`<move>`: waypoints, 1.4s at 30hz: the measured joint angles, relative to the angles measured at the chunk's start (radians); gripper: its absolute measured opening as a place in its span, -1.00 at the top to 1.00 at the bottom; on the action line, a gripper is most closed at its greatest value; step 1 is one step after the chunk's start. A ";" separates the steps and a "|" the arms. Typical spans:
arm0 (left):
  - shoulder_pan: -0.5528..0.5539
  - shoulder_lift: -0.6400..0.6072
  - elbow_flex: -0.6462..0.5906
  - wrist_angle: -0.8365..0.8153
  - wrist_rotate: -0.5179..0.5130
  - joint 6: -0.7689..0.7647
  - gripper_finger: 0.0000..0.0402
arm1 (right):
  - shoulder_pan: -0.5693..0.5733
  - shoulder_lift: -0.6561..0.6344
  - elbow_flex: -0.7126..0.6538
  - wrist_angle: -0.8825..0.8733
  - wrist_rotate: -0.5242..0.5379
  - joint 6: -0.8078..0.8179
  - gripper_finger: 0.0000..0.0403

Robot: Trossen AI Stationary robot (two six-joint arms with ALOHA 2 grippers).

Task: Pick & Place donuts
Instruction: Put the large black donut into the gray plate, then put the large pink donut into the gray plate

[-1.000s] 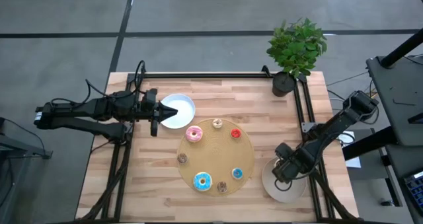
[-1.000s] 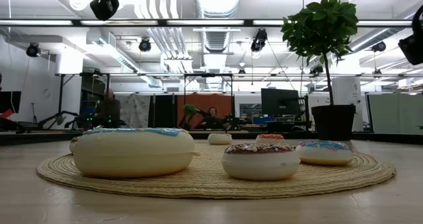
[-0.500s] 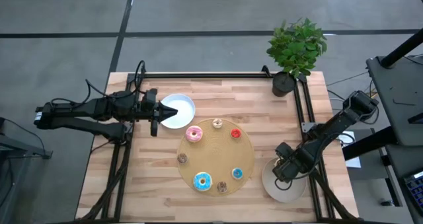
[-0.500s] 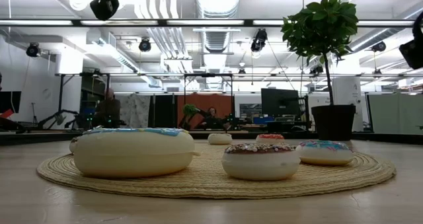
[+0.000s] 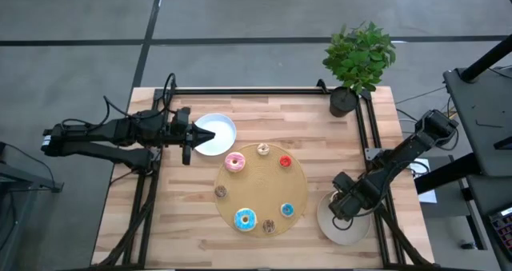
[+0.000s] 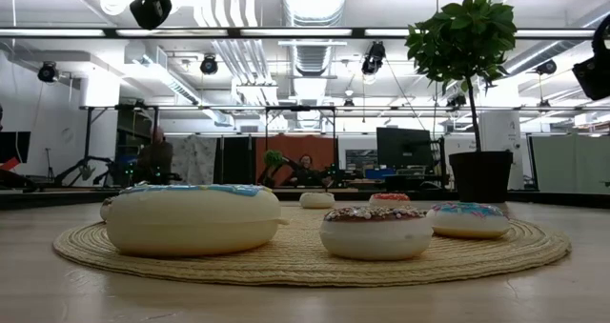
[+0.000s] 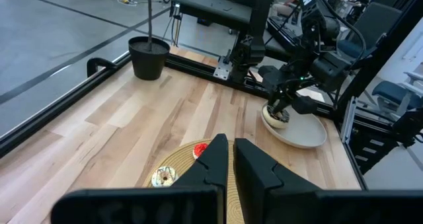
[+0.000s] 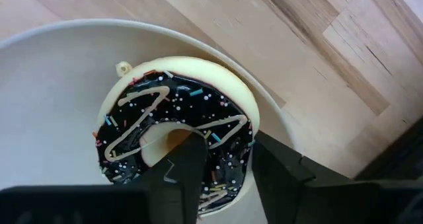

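No brand, label or legible writing is seen on any donut or plate.

A chocolate-iced donut with pale zigzag icing lines and coloured sprinkles is seen lying in the beige plate at the table's right front edge. The right gripper is placed directly over it: one finger is set in the donut's hole and the other is just outside its rim, so the ring's wall lies between the parted fingers. Whether the donut is clamped or merely straddled cannot be told.

On the round woven board the other donuts are spread: a pink-iced one, a tan one, a red one, a small brown one, a large blue-iced one, a small blue one and a brown one.

The left gripper is held with its fingers pressed together and nothing between them, beside the white plate at the table's left rear. A potted plant is stood at the right rear corner.
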 joint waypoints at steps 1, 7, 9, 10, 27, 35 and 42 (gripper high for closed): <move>0.000 0.000 0.000 0.000 0.000 0.000 1.00 | 0.000 0.000 0.000 0.000 0.000 0.000 0.40; 0.000 0.000 0.000 0.000 0.000 0.000 1.00 | 0.000 0.000 -0.001 -0.002 0.000 0.000 0.29; 0.000 0.000 0.000 0.000 0.000 0.000 1.00 | 0.000 0.000 -0.002 -0.004 0.000 0.000 0.25; 0.000 0.000 0.000 0.000 0.000 0.000 1.00 | 0.000 0.000 -0.002 -0.004 0.000 0.000 0.24; 0.000 0.000 0.000 0.000 0.000 0.000 1.00 | 0.000 -0.052 0.017 -0.013 -0.011 -0.029 0.03; 0.000 0.000 0.000 0.000 0.000 -0.001 1.00 | 0.000 -0.164 0.051 -0.036 -0.004 -0.035 0.03; 0.000 0.000 0.000 0.001 0.000 -0.001 1.00 | -0.004 -0.228 0.097 -0.029 0.068 -0.090 0.04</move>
